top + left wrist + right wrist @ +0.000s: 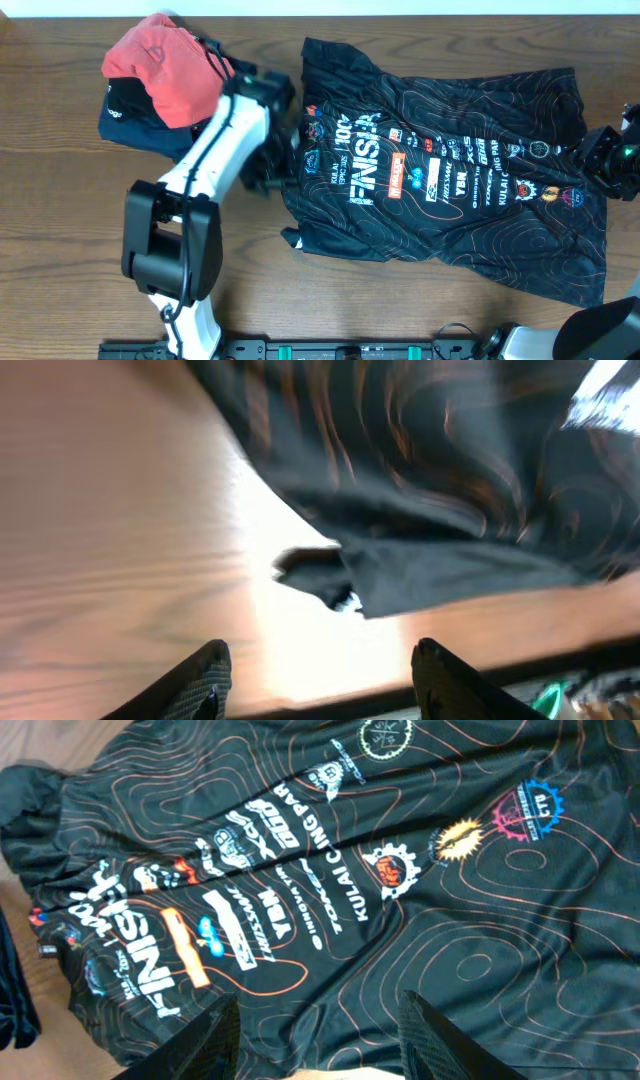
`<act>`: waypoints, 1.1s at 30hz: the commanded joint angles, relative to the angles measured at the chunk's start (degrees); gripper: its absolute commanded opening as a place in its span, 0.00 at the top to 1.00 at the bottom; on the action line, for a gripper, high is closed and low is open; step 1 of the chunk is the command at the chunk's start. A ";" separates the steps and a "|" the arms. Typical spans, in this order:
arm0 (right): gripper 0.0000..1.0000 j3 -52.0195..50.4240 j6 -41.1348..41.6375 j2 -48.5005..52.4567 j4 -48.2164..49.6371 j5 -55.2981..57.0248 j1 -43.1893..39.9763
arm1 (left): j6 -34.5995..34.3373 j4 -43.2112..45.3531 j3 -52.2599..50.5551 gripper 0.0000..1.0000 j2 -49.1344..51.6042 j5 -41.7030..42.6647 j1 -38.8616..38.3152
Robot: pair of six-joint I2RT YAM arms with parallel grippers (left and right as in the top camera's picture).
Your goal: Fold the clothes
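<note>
The two fingers [205, 680] of the left gripper [320, 652] stand at the lower edge of the left wrist view. They are apart from each other, with only the bare wooden table [120, 540] between them, so this gripper is open and holds nothing. Just above them a dark corner of the black jersey [430, 480] lies on the wood, and the rest of the cloth fills the upper right of the frame, blurred.

In the right wrist view the right gripper [318, 1005] is also open and empty. The jersey [350, 870], with its white lettering and colourful logos, covers almost the whole frame under it. The fingertips do not touch the cloth.

In the overhead view the jersey [450, 190] lies spread on the table [60, 230] from the centre to the right of the frame, printed side up and a little wrinkled. The left gripper [268, 172] is at its left edge and the right gripper [610, 160] at its right edge. In the upper left of the frame a coral-red garment [160, 65] lies on top of a navy garment [130, 125], apart from the jersey
</note>
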 commanded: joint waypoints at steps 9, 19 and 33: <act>0.49 -1.16 0.76 -1.09 -0.50 0.87 0.52 | -7.78 4.02 -9.11 0.40 -0.55 2.45 -9.73; 0.49 -1.18 0.57 -1.09 -0.94 1.44 0.52 | -15.63 0.83 -11.96 0.33 -14.97 -5.01 -12.94; 0.49 -1.18 0.59 -1.09 -0.85 1.40 0.52 | -19.58 27.08 -33.53 0.21 -20.57 -5.25 -13.79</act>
